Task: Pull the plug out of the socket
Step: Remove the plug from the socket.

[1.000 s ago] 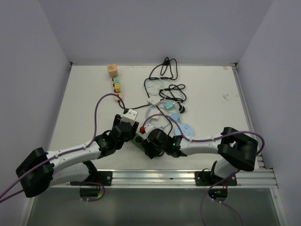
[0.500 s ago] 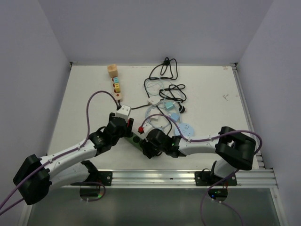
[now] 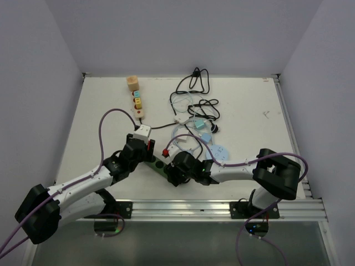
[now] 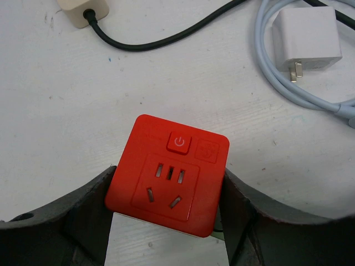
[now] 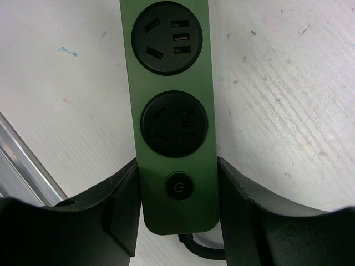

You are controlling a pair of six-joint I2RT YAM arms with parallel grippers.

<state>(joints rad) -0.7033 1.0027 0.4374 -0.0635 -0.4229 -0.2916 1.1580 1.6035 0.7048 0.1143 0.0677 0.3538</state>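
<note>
From my remote station, on the left: the left gripper [image 4: 169, 182] is clamped on the red plug [image 4: 172, 160], a square block with a power button and a socket face turned up to the wrist camera. Its dark fingers [image 4: 83, 216] press against the block's two sides. The plug sits above the white table [image 4: 66, 111]. A sliver of green shows under its lower right corner, and I cannot tell from here whether the two touch.

Behind the plug in that view, a black cable [image 4: 161, 41] runs from the end of a beige power strip. Farther right, a white charger [image 4: 308, 40] lies with its prongs out, beside a pale blue cable [image 4: 277, 77].

Centre, from above: the green power strip [image 3: 160, 164] lies on the table between the two arms, near the front edge. The left gripper is just beside its far-left end.

Right of centre: the right gripper [image 5: 176, 166] holds the strip at its switch end. One finger [image 5: 119, 216] is against each long edge, so the jaws are about half spread. The two round black sockets seen by that wrist camera are empty. A metal rail [image 5: 25, 172] crosses the lower left corner of that view.

Farther right and back on the table, a tangle of black cables [image 3: 194, 83] lies well apart from both arms.
</note>
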